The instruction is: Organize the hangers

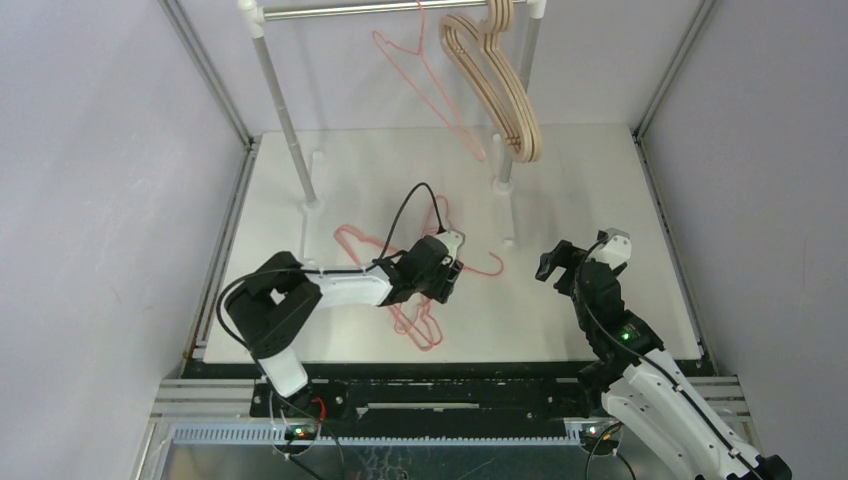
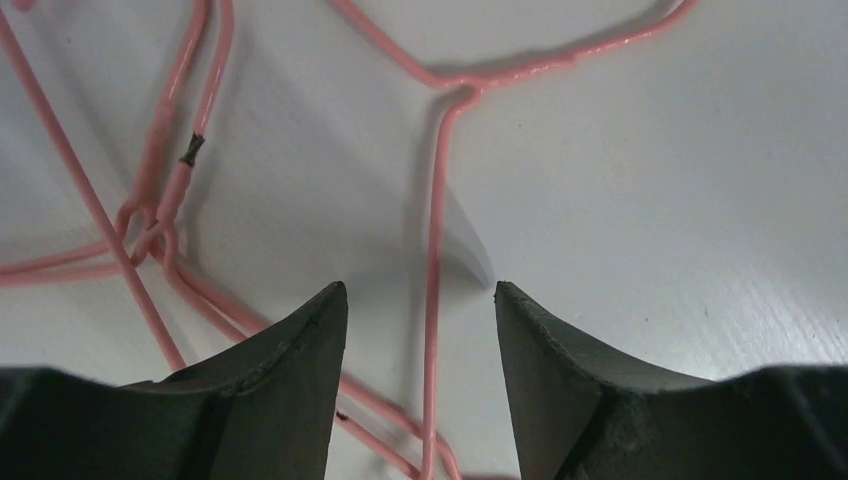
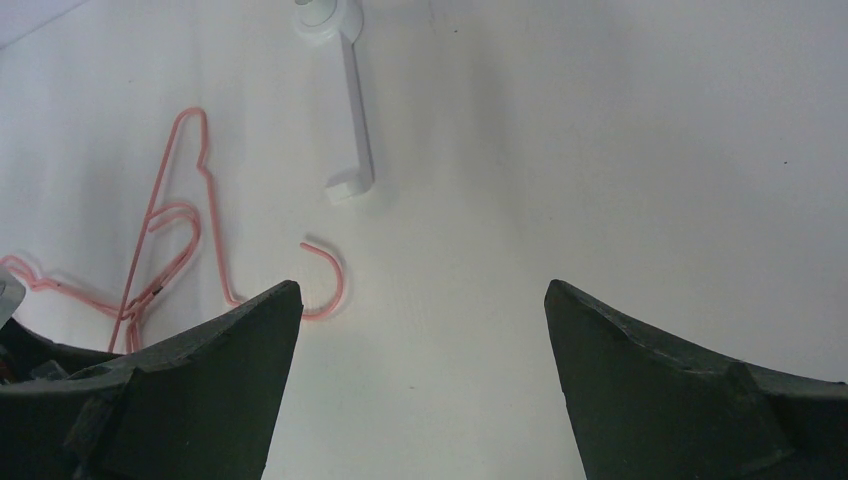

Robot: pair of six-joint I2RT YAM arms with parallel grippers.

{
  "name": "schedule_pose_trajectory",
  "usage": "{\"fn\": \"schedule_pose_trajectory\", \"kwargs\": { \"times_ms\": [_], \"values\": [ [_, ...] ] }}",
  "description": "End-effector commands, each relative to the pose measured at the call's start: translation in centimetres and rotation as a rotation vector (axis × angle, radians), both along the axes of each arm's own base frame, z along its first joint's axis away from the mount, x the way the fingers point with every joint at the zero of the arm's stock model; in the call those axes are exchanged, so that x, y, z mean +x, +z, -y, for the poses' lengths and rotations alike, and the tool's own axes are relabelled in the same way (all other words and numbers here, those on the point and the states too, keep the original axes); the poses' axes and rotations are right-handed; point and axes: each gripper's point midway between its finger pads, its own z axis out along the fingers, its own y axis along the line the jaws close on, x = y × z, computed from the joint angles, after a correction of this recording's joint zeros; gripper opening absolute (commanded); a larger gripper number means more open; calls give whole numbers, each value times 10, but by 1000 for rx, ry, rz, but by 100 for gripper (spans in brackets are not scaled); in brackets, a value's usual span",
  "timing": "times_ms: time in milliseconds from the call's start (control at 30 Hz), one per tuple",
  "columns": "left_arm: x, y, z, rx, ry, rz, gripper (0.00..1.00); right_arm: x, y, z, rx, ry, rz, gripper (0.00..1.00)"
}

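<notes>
Pink wire hangers (image 2: 437, 200) lie overlapped on the worktop (image 1: 590, 200), likely light, springy and slippery; the left tool (image 2: 418, 292), part open, straddles one thin wire without clamping it, a sensible hold; the right tool (image 3: 420, 288) gapes empty.

the overhead view is evenly and softly lit from above. the white bench (image 1: 600, 200) reads bright without glare, and the left arm (image 1: 340, 285) throws only a faint shadow. in the left wrist view the pink wire hangers (image 2: 436, 200) are sharp, with soft grey shadows close beside them. the fingers (image 2: 290, 370) of the left pincer (image 2: 420, 295) look dark and slightly blurred. in the right wrist view the right pincer (image 3: 420, 300) is underexposed, and the bench greys slightly toward the top.
</notes>
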Motion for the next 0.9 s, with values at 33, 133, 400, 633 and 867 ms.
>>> {"fn": "schedule_pose_trajectory", "kwargs": {
  "times_ms": [33, 133, 400, 633, 867],
  "values": [
    [25, 11, 12, 10, -5, 93, 61, 3, 5, -1, 20, -4, 21, 100],
    [24, 1, 13, 33, -16, 71, 58, 3, 4, -1, 21, -6, 19, 100],
    [5, -21, 7, 64, -48, -6, 0, 3, 3, 0, 19, -13, 18, 100],
    [2, 20, 12, -21, -65, 23, 0, 3, -2, -1, 21, -12, 11, 100],
    [18, 132, 3, -266, 25, 120, 0, 3, -2, -2, 27, -10, 14, 100]
  ]
}}
